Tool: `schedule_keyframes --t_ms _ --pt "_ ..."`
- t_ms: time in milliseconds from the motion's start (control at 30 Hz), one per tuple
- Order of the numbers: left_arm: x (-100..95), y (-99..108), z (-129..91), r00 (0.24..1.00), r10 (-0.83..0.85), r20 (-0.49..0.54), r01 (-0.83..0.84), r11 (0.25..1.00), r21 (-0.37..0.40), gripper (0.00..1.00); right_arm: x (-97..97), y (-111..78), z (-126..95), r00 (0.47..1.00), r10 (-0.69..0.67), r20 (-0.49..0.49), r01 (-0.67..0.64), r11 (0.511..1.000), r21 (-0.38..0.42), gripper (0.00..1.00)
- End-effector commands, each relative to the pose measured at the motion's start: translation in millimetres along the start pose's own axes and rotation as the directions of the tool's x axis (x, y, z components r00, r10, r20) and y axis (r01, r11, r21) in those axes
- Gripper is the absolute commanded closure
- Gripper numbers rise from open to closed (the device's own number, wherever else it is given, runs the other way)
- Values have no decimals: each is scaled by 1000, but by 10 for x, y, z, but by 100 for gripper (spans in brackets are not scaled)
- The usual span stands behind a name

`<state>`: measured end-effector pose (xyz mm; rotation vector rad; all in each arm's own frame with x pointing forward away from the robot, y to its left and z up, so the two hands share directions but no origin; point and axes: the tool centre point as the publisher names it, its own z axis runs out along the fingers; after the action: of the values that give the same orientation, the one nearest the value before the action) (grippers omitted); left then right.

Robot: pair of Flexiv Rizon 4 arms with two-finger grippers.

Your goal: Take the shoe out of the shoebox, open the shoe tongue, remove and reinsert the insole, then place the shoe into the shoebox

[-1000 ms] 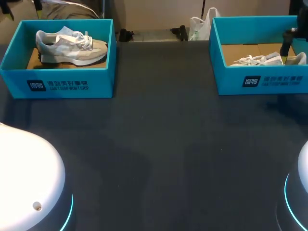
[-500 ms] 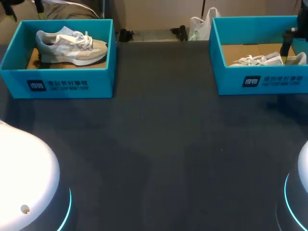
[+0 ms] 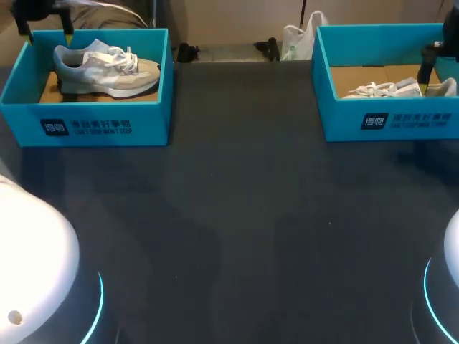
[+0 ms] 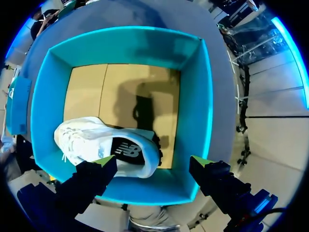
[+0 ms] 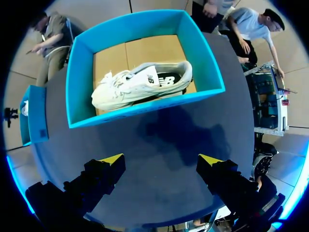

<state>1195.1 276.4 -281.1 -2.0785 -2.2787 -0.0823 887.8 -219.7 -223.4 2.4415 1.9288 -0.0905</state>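
One shoe (image 4: 89,142) in shoebox (image 4: 197,96) beneath open left jaws.

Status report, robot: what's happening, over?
Left pincer open above rim of teal cardboard shoebox holding white-grey sneaker. Right pincer open, short of second teal shoebox, second sneaker inside. No obstruction seen.

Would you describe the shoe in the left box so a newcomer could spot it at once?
On the table, two teal shoeboxes sit at the far corners; take the left shoebox. The shoe inside stands side-on, toe toward the middle; the other shoe, in the right shoebox, is mostly hidden behind its wall.
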Motion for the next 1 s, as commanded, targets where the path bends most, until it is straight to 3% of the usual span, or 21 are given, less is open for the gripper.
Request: schedule_keyframes --t_ms 33,567,733,1000 --pt "24 124 146 1000 3 10 -3 999 32 0 2 -5 2 1000 1 1 -1 1000 -2 0" --pt "-24 235 460 999 25 47 -28 999 46 0 2 -5 2 1000 1 1 -1 1000 -2 0" --pt "-37 249 563 998 36 46 -39 998 56 16 2 -5 2 1000 1 1 -1 1000 -2 0" --pt "-13 267 707 998 43 53 -47 997 68 5 2 -5 2 1000 1 1 -1 1000 -2 0"
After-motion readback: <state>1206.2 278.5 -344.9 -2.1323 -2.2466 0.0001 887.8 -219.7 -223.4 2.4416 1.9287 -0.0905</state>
